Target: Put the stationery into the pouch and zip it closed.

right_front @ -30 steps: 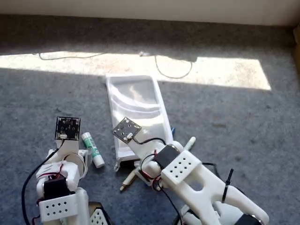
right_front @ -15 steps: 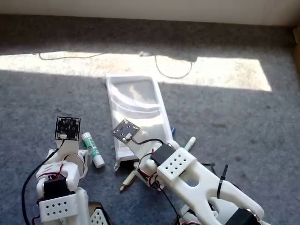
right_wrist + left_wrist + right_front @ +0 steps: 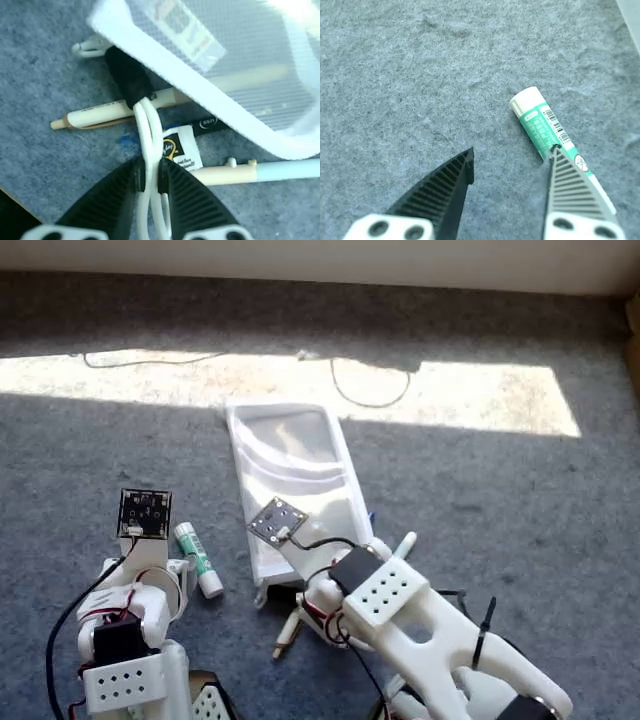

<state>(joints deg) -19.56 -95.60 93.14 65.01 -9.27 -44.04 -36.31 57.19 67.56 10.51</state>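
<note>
A white mesh pouch (image 3: 292, 475) lies on the grey carpet, and its near end (image 3: 225, 65) is lifted over the pens. My right gripper (image 3: 150, 167) is shut on the pouch's white cord loop (image 3: 146, 131), which hangs from a black tab (image 3: 127, 75). A cream pen (image 3: 107, 116), a black pen (image 3: 206, 122) and a cream and light-blue pen (image 3: 252, 172) lie under that end. A green and white glue stick (image 3: 544, 131) (image 3: 198, 558) lies left of the pouch. My left gripper (image 3: 512, 150) hangs open just over the glue stick, one fingertip above its side.
A thin cable (image 3: 370, 395) curls on the sunlit strip of carpet beyond the pouch. The cream pen's end (image 3: 288, 632) sticks out beside the right arm (image 3: 400, 610). Open carpet stretches to the right.
The right arm has drawn the pouch's near end a little to the right, and the cream pen slid along with it. The left arm and the glue stick have stayed put.
</note>
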